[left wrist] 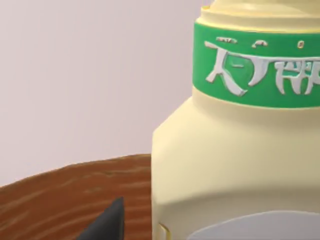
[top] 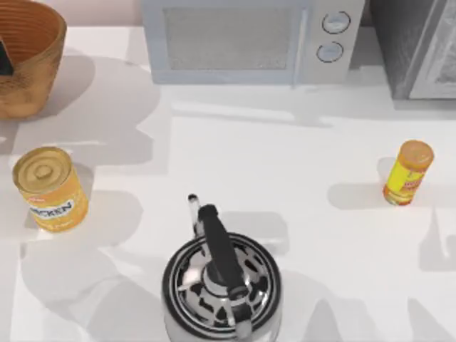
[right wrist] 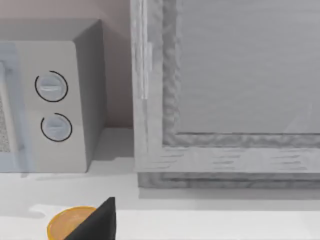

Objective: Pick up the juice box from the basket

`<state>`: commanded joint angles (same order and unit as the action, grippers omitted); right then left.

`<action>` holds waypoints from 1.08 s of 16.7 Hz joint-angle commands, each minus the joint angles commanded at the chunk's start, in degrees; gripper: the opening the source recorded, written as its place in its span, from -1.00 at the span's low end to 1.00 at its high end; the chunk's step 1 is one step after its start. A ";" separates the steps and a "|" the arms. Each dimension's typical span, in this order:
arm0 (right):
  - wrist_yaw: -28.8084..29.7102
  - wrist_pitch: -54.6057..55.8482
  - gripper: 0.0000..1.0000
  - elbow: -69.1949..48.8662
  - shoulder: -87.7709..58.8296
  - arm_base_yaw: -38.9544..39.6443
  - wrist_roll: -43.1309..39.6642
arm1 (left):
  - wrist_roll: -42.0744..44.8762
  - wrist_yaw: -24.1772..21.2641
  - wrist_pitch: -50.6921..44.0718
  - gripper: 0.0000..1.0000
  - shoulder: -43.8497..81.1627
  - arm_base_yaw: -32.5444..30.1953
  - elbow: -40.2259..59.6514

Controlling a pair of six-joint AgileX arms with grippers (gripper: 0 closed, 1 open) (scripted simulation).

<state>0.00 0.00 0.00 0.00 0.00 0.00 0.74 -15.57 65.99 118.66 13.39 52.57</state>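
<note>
Right up close in the left wrist view sits the juice box [left wrist: 235, 165], a pale yellow, smooth-sided carton with chamfered shoulders and a green band of white lettering round its neck. It looms directly ahead of the left claw, of which one dark finger [left wrist: 107, 225] pokes into frame beside the carton; whether that claw is spread or closed on anything, I cannot tell. Behind and below the carton runs the ribbed, orange-brown woven wall of the big round wicker basket [left wrist: 65, 195], so the carton looks to be inside it or just above its rim — not clear of it yet. My read: the approach is done, and the lift out remains.

From above, the basket [top: 28, 57] sits at the worktop's far left corner, a dark sliver of the left arm at its edge. Out from there: a gold-topped yellow tin can [top: 50, 189], glossy and cylindrical; a polished steel kettle with a black handle [top: 221, 281]; a boxy pale microwave [top: 242, 39]; an orange-capped yellow bottle [top: 407, 173] at right. The right claw hangs idle near that bottle; its grip state I cannot tell.
</note>
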 joint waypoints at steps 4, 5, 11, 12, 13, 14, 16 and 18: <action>0.00 0.00 1.00 0.00 0.00 0.00 0.00 | -0.20 0.62 -2.49 1.00 3.44 -0.65 5.48; 0.00 0.00 1.00 0.00 0.00 0.00 0.00 | -0.21 0.81 -3.23 1.00 4.42 -0.85 7.22; 0.00 0.00 1.00 0.00 0.00 0.00 0.00 | -0.24 1.46 -5.72 1.00 7.51 -1.54 12.82; 0.00 0.00 1.00 0.00 0.00 0.00 0.00 | -0.24 1.46 -5.72 1.00 7.51 -1.54 12.82; 0.00 0.00 1.00 0.00 0.00 0.00 0.00 | -0.24 1.46 -5.72 1.00 7.51 -1.54 12.82; 0.00 0.00 1.00 0.00 0.00 0.00 0.00 | -0.24 1.46 -5.72 0.85 7.51 -1.54 12.82; 0.00 0.00 1.00 0.00 0.00 0.00 0.00 | -0.24 1.46 -5.72 0.55 7.51 -1.54 12.82; 0.00 0.00 1.00 0.00 0.00 0.00 0.00 | -0.24 1.46 -5.72 0.25 7.51 -1.54 12.82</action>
<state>0.00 0.00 0.00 0.00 0.00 0.00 0.51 -14.11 60.27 126.16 11.84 65.39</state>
